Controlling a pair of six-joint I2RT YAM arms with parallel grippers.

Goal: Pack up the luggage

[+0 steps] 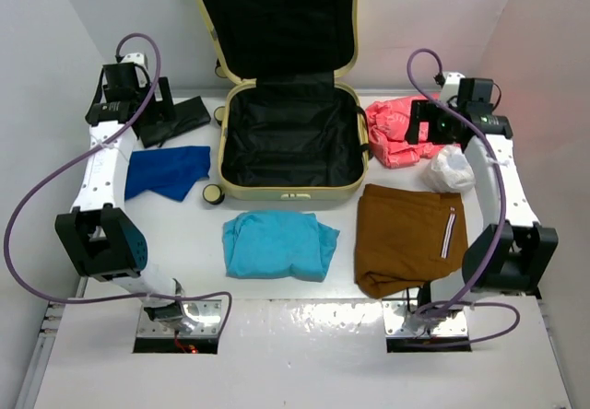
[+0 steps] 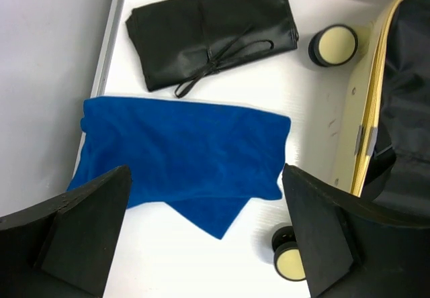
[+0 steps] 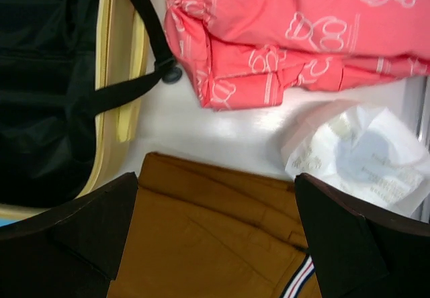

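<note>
Luggage is sitting open at the far middle of the table, with its lid standing up against the back wall and its black lining showing. Left tool is hanging over a folded blue cloth, fingers spread wide, gripping nothing. A tied black pouch is lying just beyond the cloth. Right tool is hanging spread over brown shorts, gripping nothing; a pink printed garment and a crumpled white bag are lying beyond. A teal shirt is lying just in front of the luggage.
</note>
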